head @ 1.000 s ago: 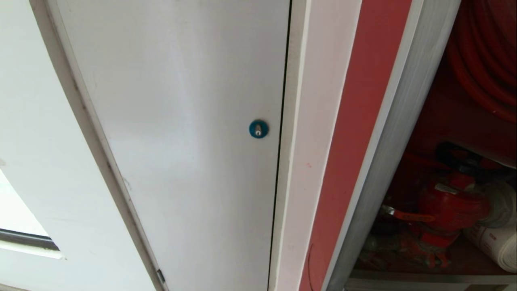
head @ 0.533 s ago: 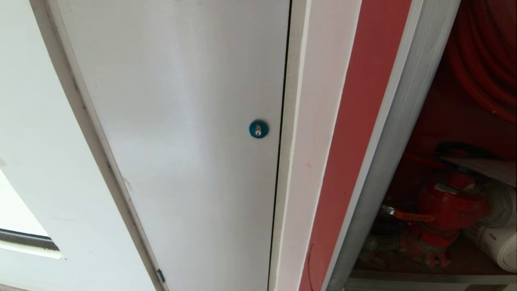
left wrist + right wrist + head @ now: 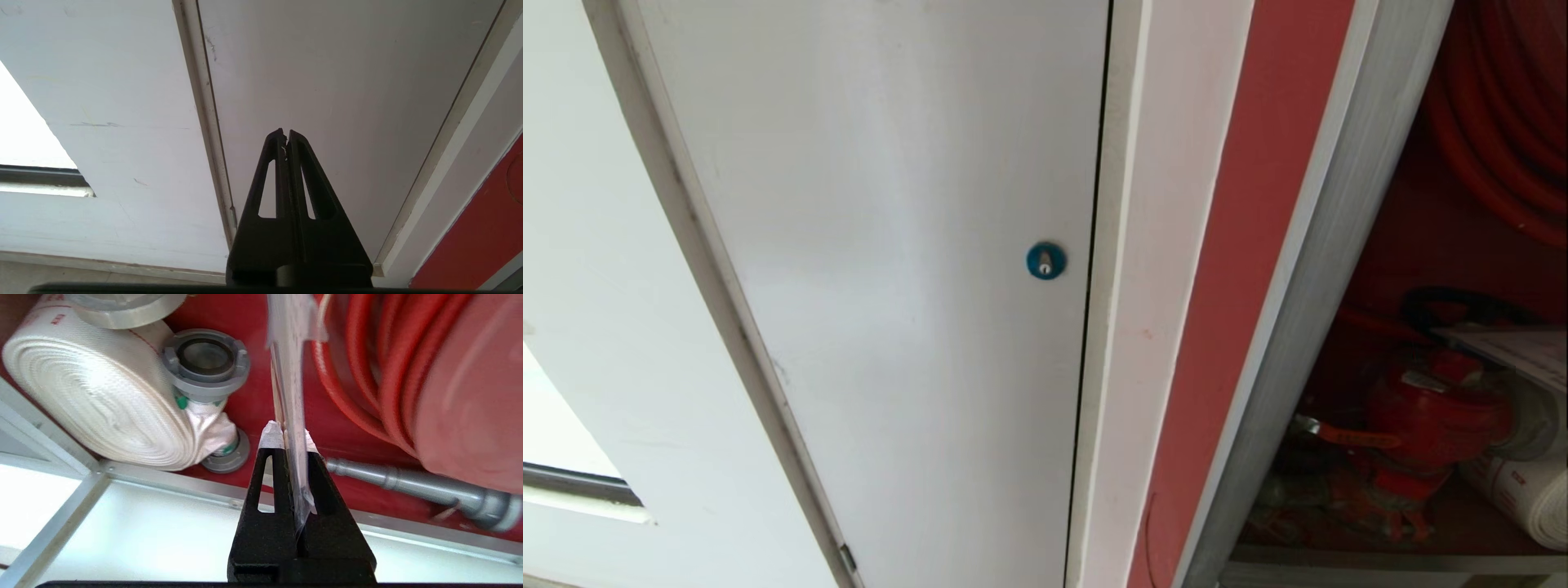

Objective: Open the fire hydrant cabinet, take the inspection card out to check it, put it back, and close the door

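Note:
The fire hydrant cabinet (image 3: 1307, 327) stands with its red inside showing at the right of the head view, behind a brushed-silver frame. Inside are a red valve (image 3: 1437, 416), a white rolled hose (image 3: 1531, 494) and the red hose reel (image 3: 1503, 122). The inspection card (image 3: 1519, 353), white with fine print, pokes in from the right edge above the valve. In the right wrist view my right gripper (image 3: 288, 435) is shut on the card (image 3: 291, 375), seen edge-on between the rolled hose (image 3: 102, 400) and the reel (image 3: 408, 375). The door is out of view.
A plain white panel (image 3: 890, 286) with a blue round lock (image 3: 1045, 260) fills the left of the head view. My left gripper (image 3: 285, 134) hangs shut and empty before that panel (image 3: 347, 81). A grey metal nozzle (image 3: 429, 486) lies under the reel.
The card has come lower at the right edge of the head view and now shows its printed face. Everything else there holds still.

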